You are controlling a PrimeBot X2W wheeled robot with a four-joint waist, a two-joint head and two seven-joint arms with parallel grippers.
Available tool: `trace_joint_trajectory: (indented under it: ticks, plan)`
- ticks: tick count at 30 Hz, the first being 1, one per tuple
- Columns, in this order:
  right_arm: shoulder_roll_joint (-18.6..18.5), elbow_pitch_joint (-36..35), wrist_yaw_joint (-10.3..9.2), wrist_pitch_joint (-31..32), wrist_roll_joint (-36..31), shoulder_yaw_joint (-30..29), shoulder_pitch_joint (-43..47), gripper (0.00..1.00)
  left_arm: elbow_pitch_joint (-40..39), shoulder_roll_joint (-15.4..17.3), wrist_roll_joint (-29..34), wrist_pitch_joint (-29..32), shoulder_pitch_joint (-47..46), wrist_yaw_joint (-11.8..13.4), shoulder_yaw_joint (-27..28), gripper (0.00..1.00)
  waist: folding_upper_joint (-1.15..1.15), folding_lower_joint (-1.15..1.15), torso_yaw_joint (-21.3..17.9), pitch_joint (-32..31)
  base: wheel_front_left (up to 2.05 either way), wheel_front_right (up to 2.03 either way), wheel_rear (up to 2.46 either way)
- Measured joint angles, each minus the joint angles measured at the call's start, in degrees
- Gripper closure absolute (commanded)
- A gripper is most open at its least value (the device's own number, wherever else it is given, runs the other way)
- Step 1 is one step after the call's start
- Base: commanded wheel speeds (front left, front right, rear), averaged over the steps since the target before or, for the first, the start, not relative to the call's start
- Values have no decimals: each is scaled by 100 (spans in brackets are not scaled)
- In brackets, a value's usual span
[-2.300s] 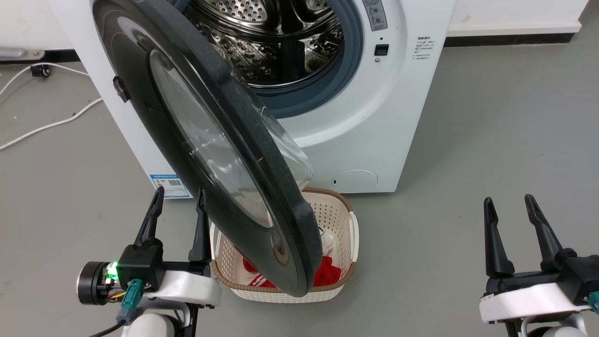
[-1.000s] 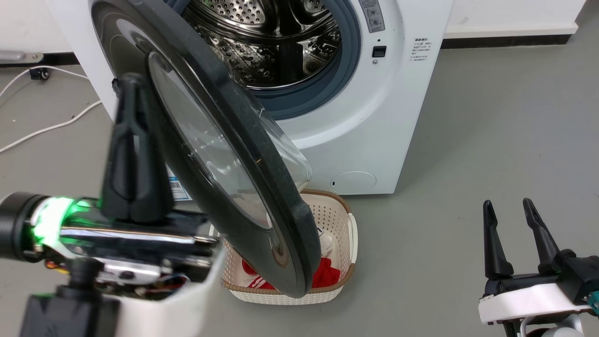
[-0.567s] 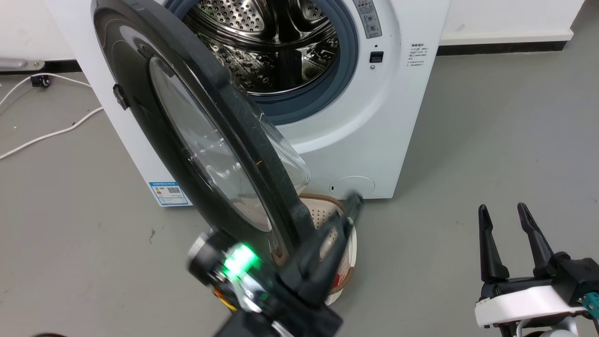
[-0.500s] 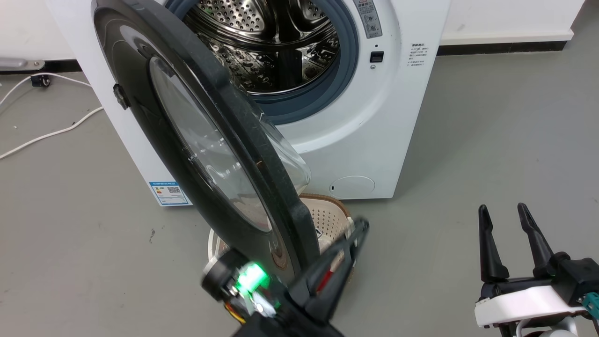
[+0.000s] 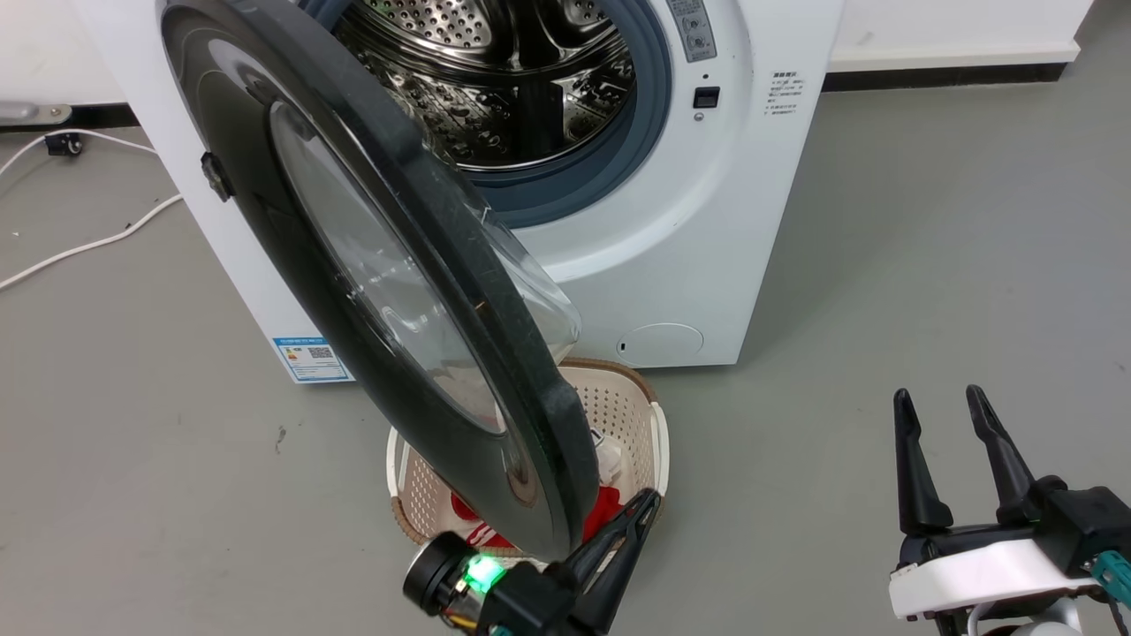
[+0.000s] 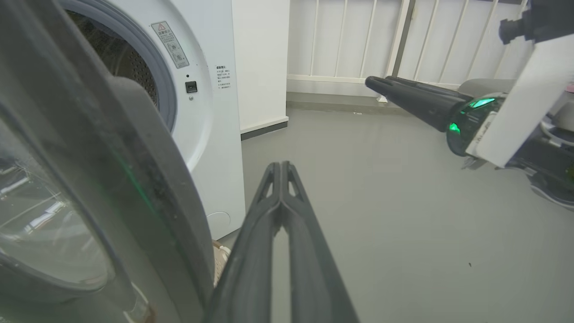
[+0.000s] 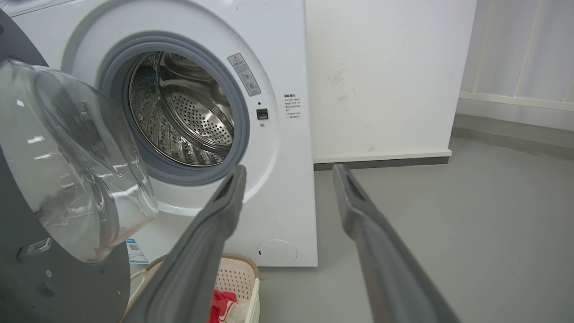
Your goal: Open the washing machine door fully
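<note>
The washing machine door (image 5: 371, 265) is hanging half-open, its rim just beside the left gripper (image 5: 649, 505), jaws joined. Its inner face is best being pushed outward steadily. The right gripper (image 5: 937, 393) is being held with jaws apart.

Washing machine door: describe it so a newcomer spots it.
Find the white washing machine on the grey floor. Swung out from its left side, over a laundry basket, is the washing machine door. Unlike the blue-grey rubber ring and small white flap, it is a big black-rimmed disc with bulging clear glass.
</note>
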Motion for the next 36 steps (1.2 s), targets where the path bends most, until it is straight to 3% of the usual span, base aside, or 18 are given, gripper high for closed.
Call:
trace_joint_trajectory:
  ticks: [20, 27, 36]
  plan:
    - [0, 132, 0, 0, 91, 89, -84, 0, 1177, -361, -315, -276, -1108, 274, 266, 100, 0, 0, -185, 149, 0, 0, 0]
    - [0, 158, 0, 0, 124, 97, -110, 0, 1091, -357, -313, -287, -1006, 461, 289, 100, 0, 0, -154, 171, 0, 0, 0]
    - [0, 208, 0, 0, 147, 88, -108, 0, 376, -125, -269, -112, -399, 818, 327, 100, 0, 0, -3, 136, 0, 0, 0]
